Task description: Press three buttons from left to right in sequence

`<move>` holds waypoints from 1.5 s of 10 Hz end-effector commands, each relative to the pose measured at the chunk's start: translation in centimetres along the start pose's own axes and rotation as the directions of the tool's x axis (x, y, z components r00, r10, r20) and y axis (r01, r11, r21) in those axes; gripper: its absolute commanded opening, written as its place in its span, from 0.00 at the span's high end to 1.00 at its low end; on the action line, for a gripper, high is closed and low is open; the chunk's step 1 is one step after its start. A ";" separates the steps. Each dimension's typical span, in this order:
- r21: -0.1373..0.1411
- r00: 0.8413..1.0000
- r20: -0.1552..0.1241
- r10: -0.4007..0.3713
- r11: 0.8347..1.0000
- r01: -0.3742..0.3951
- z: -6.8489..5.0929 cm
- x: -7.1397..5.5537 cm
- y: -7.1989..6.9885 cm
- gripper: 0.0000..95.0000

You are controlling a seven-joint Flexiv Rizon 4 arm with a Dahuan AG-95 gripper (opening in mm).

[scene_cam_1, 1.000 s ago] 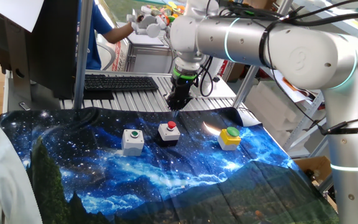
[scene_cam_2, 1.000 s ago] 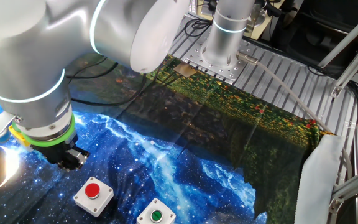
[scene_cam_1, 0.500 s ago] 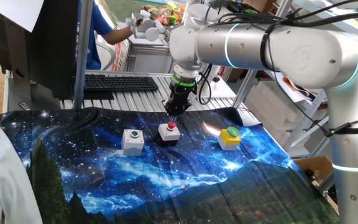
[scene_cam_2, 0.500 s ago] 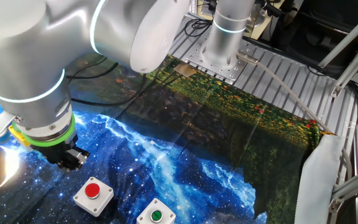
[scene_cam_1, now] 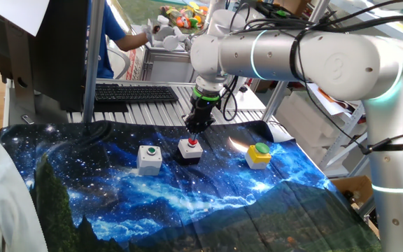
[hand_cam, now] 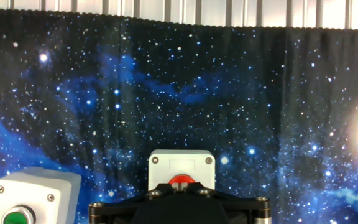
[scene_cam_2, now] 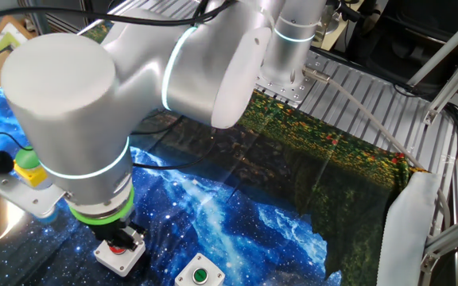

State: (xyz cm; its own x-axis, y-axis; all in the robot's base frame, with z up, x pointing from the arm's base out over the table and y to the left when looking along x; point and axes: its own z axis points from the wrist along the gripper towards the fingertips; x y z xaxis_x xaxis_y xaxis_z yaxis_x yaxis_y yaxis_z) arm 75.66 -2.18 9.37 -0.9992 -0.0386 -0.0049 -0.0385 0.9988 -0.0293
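Observation:
Three button boxes stand in a row on the starry cloth: a grey-white box with a green cap (scene_cam_1: 150, 158), a black-and-white box with a red cap (scene_cam_1: 190, 148), and a yellow box with a green cap (scene_cam_1: 259, 155). My gripper (scene_cam_1: 196, 130) points straight down over the red cap, its tips at or just above it. In the hand view the fingertips (hand_cam: 180, 185) are pressed together right at the red cap (hand_cam: 180, 180), with the grey-white box (hand_cam: 30, 196) at the lower left. In the other fixed view the gripper (scene_cam_2: 122, 238) covers only the back part of the red-cap box (scene_cam_2: 118, 253) and some of its cap.
A black keyboard (scene_cam_1: 135, 92) lies on the ribbed metal table behind the cloth (scene_cam_1: 117, 203). A person in blue works at the far back (scene_cam_1: 117, 31). The arm's base (scene_cam_2: 289, 63) stands on the metal table beyond the cloth's edge.
The gripper has come down and slightly forward from above and behind the red-cap box to directly over its red cap. The boxes have not moved.

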 end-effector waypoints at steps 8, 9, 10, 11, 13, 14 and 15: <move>0.020 0.995 -0.065 0.074 0.997 -0.073 -9.3 0.1 0.2 1.00; 0.015 0.994 -0.066 0.083 0.997 -0.082 -9.3 0.2 0.3 1.00; 0.018 0.993 -0.064 0.095 0.995 -0.094 -9.2 0.2 0.4 1.00; 0.018 0.992 -0.066 0.106 0.994 -0.105 -9.2 0.3 0.5 1.00; 0.018 0.990 -0.070 0.127 0.992 -0.126 -8.9 0.5 0.9 1.00; 0.018 0.988 -0.071 0.140 0.990 -0.139 -8.9 0.6 1.0 1.00; 0.014 0.987 -0.072 0.141 0.990 -0.141 -8.8 0.5 1.1 1.00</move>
State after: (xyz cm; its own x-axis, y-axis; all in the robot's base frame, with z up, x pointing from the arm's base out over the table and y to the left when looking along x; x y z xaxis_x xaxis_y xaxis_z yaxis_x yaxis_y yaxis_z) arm 75.34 -0.80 18.12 -0.9917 0.1052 0.0740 0.1024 0.9939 -0.0404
